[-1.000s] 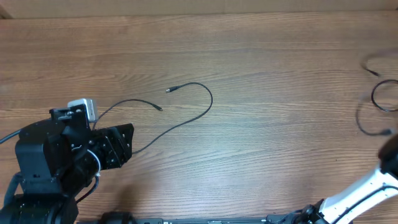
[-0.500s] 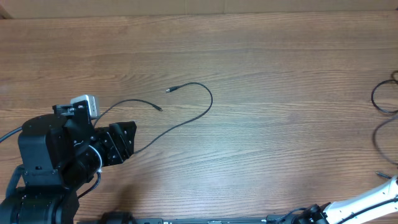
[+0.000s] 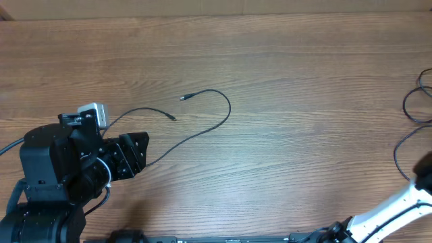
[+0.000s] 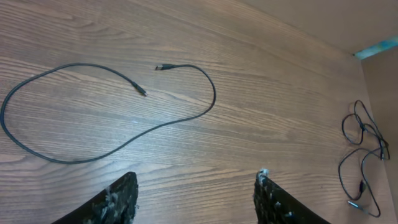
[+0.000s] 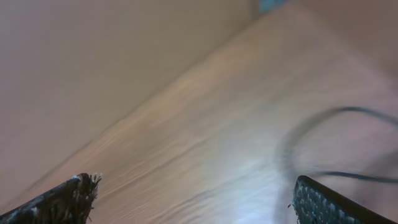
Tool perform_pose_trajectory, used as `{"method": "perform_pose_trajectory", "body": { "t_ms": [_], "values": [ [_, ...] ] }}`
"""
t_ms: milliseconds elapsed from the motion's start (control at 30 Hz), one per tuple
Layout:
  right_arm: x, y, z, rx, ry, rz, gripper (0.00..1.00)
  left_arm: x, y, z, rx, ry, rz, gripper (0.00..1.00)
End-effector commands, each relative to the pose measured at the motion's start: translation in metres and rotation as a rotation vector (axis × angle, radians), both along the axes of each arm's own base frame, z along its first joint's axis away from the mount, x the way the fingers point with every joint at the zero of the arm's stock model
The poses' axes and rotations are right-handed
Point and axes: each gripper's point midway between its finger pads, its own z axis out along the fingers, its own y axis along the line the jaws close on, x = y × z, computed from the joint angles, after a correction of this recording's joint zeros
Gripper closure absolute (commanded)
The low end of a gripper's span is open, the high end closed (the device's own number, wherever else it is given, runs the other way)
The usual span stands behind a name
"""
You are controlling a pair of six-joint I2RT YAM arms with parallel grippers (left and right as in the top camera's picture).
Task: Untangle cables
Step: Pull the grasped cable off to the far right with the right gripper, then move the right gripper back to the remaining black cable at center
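Observation:
One thin black cable lies loose in a wide curve on the wooden table, with both plug tips free. The left wrist view shows the whole cable, ahead of my left gripper. That gripper is open and empty, and in the overhead view it hovers at the lower left, over part of the cable. More cables lie looped at the right edge, also seen far right from the left wrist. My right gripper is wide open with nothing between its fingers, and a blurred cable lies ahead of it.
The white right arm reaches in from the lower right corner, and its end is cut off by the frame's edge. A small grey-white camera box sits on the left arm. A pale wall borders the table's far side.
The right gripper went from shut to wide open. The cables at the right edge shifted and now lie on the table. The left arm edged slightly right and then stayed still.

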Motion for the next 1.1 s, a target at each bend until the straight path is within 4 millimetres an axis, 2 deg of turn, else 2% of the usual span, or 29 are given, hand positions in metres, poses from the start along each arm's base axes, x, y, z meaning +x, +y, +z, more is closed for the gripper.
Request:
{"method": "perform_pose_trajectory", "body": {
  "t_ms": [0,100,200,400,533,667,867,1067],
  "values": [
    [0.031,0.066,0.019,-0.004,-0.050,0.176,0.00,-0.002,-0.002,0.007,-0.004,-0.020,-0.012,0.43],
    [0.049,0.119,0.015,-0.005,-0.034,0.287,0.00,-0.001,0.000,0.007,0.017,-0.030,-0.021,0.45],
    [0.060,0.173,0.007,0.005,0.016,0.374,0.00,-0.001,0.008,0.004,0.065,-0.025,0.006,0.46],
    [0.062,0.243,-0.018,-0.078,0.170,0.433,0.00,-0.010,0.016,-0.002,0.141,-0.014,-0.001,0.60],
    [0.049,0.295,-0.035,-0.113,0.286,0.500,0.00,-0.022,0.022,0.007,0.174,-0.073,0.020,0.60],
    [0.033,0.348,-0.044,-0.060,0.374,0.534,0.00,-0.043,0.029,0.017,0.201,-0.141,0.057,0.59],
    [0.008,0.404,-0.056,-0.056,0.498,0.512,0.00,-0.081,0.033,0.018,0.216,-0.192,0.089,0.53],
    [-0.026,0.465,-0.064,-0.126,0.590,0.541,0.00,-0.099,0.039,0.011,0.219,-0.180,0.129,0.53]
  ]
}}
